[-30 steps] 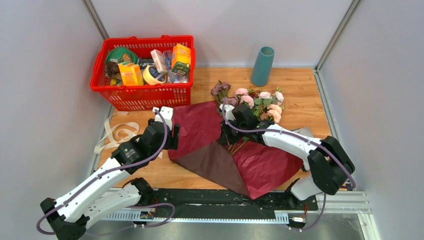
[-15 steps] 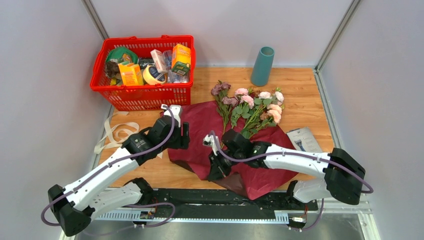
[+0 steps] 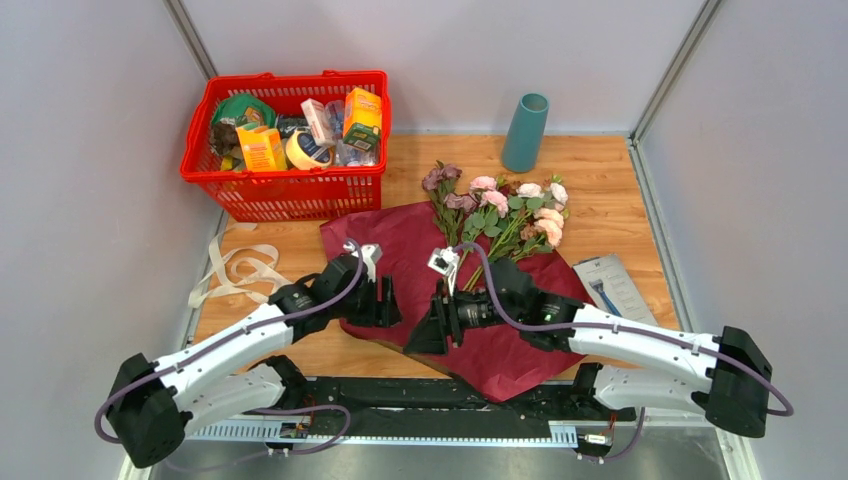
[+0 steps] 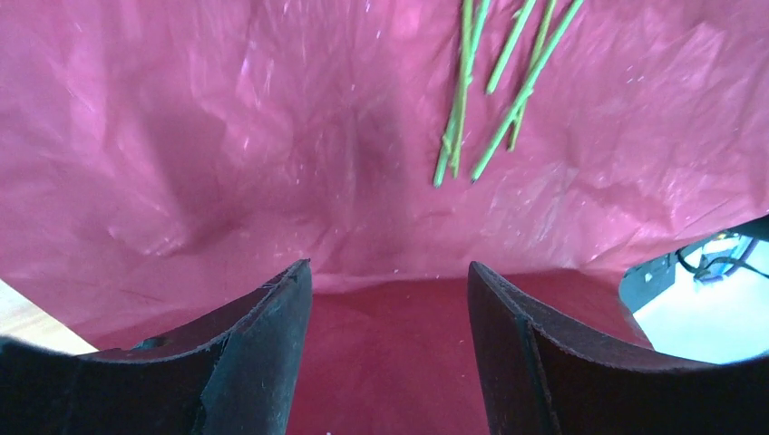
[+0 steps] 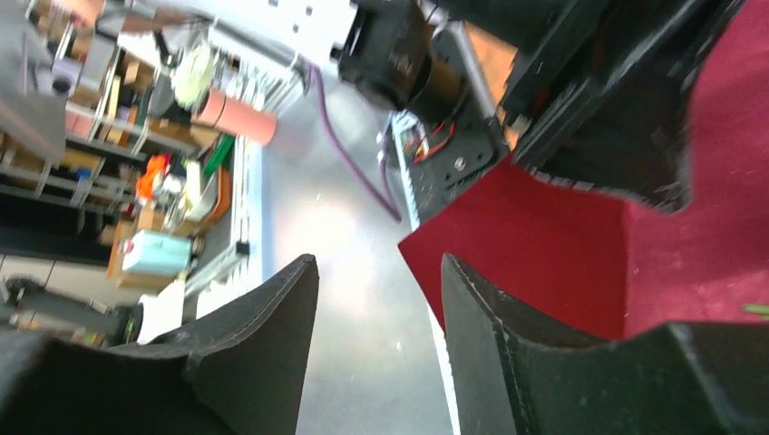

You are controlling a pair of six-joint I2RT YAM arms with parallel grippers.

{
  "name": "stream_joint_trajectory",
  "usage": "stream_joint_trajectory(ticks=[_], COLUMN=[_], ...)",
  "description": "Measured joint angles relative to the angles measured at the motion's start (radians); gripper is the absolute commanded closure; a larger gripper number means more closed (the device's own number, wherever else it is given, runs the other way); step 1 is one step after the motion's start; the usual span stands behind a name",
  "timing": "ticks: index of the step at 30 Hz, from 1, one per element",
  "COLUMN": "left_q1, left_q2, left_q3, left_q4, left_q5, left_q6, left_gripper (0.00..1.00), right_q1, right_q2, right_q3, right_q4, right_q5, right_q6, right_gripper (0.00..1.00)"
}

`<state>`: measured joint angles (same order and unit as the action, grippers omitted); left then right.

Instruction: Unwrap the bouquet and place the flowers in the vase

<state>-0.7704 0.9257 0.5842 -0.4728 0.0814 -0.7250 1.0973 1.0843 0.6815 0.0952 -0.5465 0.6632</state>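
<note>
The flowers (image 3: 505, 215) are laid loose on the opened burgundy paper (image 3: 400, 245) at the middle of the counter (image 3: 600, 180), with blooms toward the far edge and green stems (image 4: 464, 100) toward the near edge. The teal vase (image 3: 525, 132) is stood upright at the far edge, right of centre, just beyond the flowers. The left tool (image 3: 388, 300) is held low over the paper's near-left part, its jaws set apart with nothing between them. The right tool (image 3: 428, 328) is held just beside it over the paper, its jaws likewise parted and empty. A cream ribbon (image 3: 235, 265) is seen by the left edge, and a red basket (image 3: 290, 195) in the far-left corner.
</note>
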Motion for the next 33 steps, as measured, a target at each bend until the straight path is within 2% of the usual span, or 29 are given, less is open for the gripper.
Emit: stream_joint_trajectory(ticks=[5, 10, 14, 20, 26, 29, 33], left_q1=[0.0, 0.0, 0.0, 0.0, 0.001, 0.01, 0.081], left_q2=[0.035, -0.062, -0.146, -0.146, 0.05, 0.129, 0.184], left_q3=[-0.022, -0.04, -0.041, 0.093, 0.331, 0.365, 0.354], left_q4=[-0.016, -0.052, -0.102, -0.195, -0.215, -0.212, -0.211], left_q5=[0.047, 0.06, 0.036, -0.182, -0.395, -0.449, -0.426], left_q6=[-0.04, -0.083, -0.106, -0.064, 0.06, 0.114, 0.174], left_gripper=[0.3, 0.3, 0.3, 0.28, 0.27, 0.27, 0.27], right_q1=[0.0, 0.0, 0.0, 0.034, 0.116, 0.124, 0.131], right_q2=[-0.033, 0.001, 0.072, 0.277, 0.417, 0.453, 0.446], right_q3=[0.013, 0.011, -0.023, -0.106, -0.145, -0.151, -0.148], right_q4=[-0.011, -0.05, -0.041, 0.031, 0.09, 0.103, 0.089], right_q5=[0.205, 0.338, 0.302, 0.11, 0.073, 0.081, 0.111], right_q6=[0.009, 0.008, -0.001, -0.008, 0.034, 0.07, 0.114], right_gripper=[0.47, 0.5, 0.5, 0.51, 0.54, 0.53, 0.51])
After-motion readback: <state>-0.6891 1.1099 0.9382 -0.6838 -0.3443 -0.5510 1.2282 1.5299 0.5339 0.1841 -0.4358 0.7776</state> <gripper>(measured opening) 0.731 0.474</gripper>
